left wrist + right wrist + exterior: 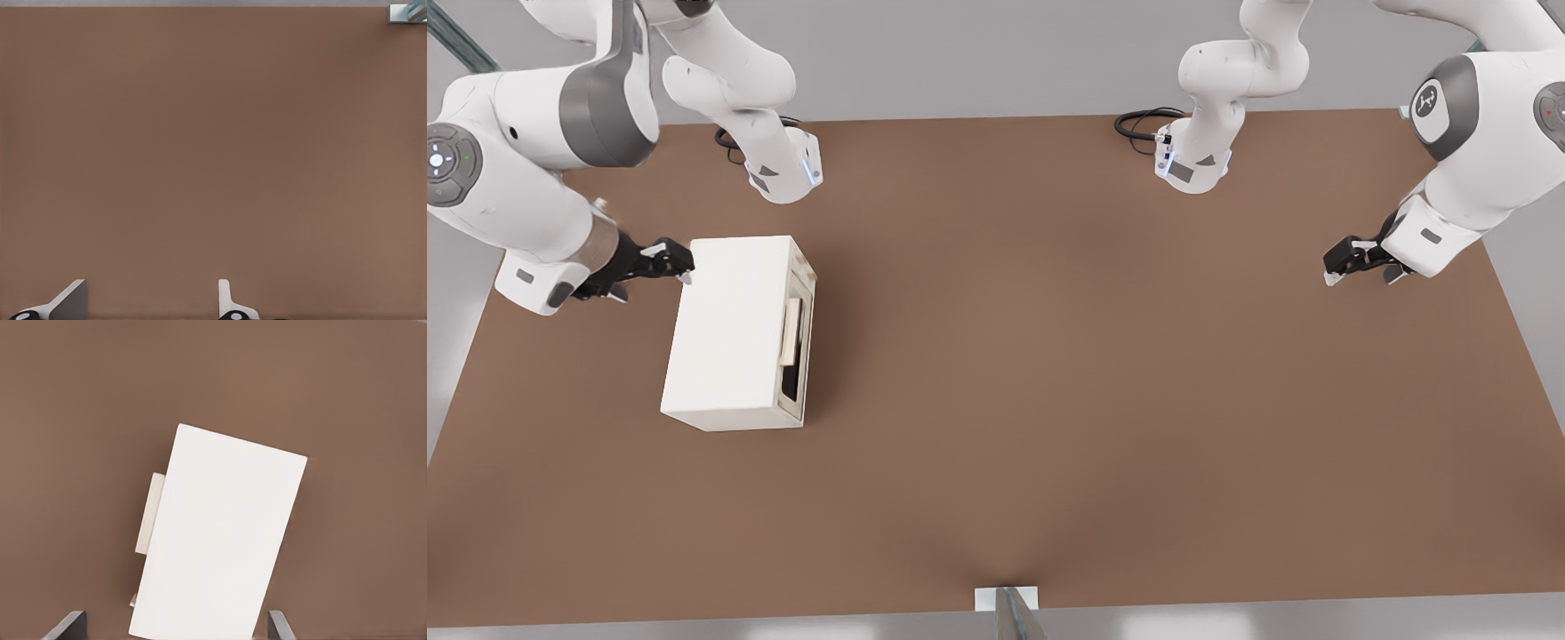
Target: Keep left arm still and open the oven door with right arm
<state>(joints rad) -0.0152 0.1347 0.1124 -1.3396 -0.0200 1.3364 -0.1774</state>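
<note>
Gripper (665, 260) at the left middle of the front view, at the end of the right arm (525, 169), hanging just beside the upper left corner of the oven (729, 333); touching it or not, cannot tell. Fingers spread wide: in the right wrist view two grey fingertips (67, 627) stand far apart at the lower edge, with the oven's cream top (223, 540) between them and nothing gripped.

Oven placed on the brown table (1049, 356), in the left half of the front view, a little rotated. Oven door (799, 342) on the side facing the front view's right, closed flat against the box, with dark glass and a pale tan bar handle (791, 331) along it. In the right wrist view only the handle (148, 513) seen, sticking out from the oven's edge.

Gripper on the opposite side of the oven from the door, well apart from the handle.
</note>
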